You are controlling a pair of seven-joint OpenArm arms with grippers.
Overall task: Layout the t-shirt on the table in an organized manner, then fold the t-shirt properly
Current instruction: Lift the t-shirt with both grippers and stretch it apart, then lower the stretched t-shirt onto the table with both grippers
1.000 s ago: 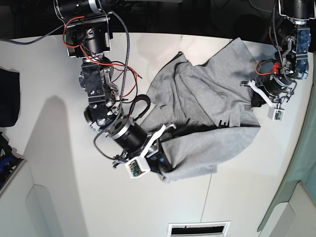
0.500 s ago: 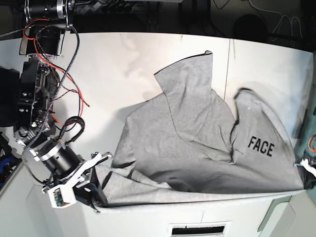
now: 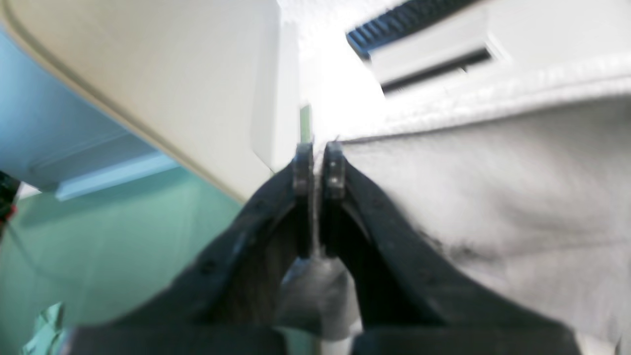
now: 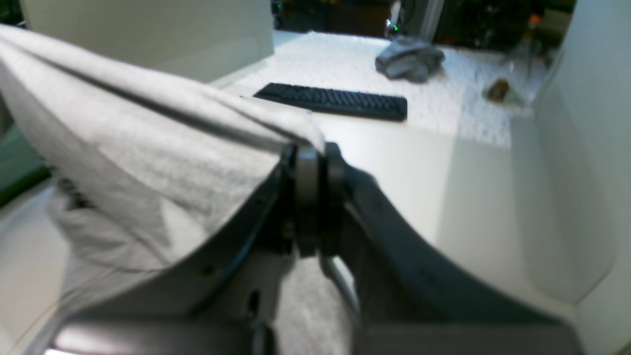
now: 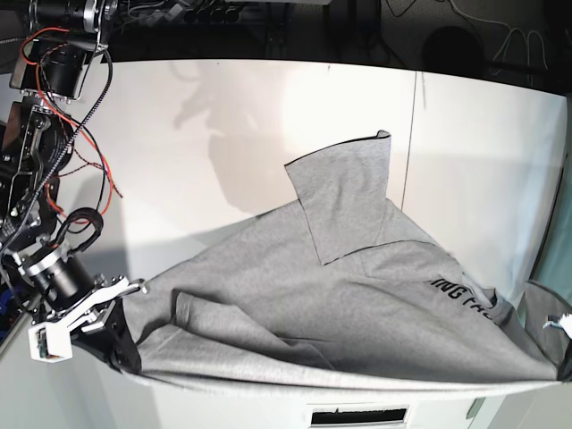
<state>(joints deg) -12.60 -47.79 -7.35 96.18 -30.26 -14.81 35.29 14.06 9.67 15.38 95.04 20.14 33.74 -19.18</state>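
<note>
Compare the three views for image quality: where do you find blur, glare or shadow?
Left wrist: motion-blurred throughout, bright glare above the left gripper shut on the t-shirt. Right wrist: the right gripper and cloth soft, the background keyboard hazy. Base: sharpest, with arm shadows and a bright patch on the table.

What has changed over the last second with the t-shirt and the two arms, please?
Both arms swung apart toward the near table corners, pulling the t-shirt from a bunched heap into a wide stretched sheet with a taut near edge. The right gripper and left gripper stayed clamped on that edge, jaws shut, nothing released. One sleeve still lies folded over on the table.
</note>
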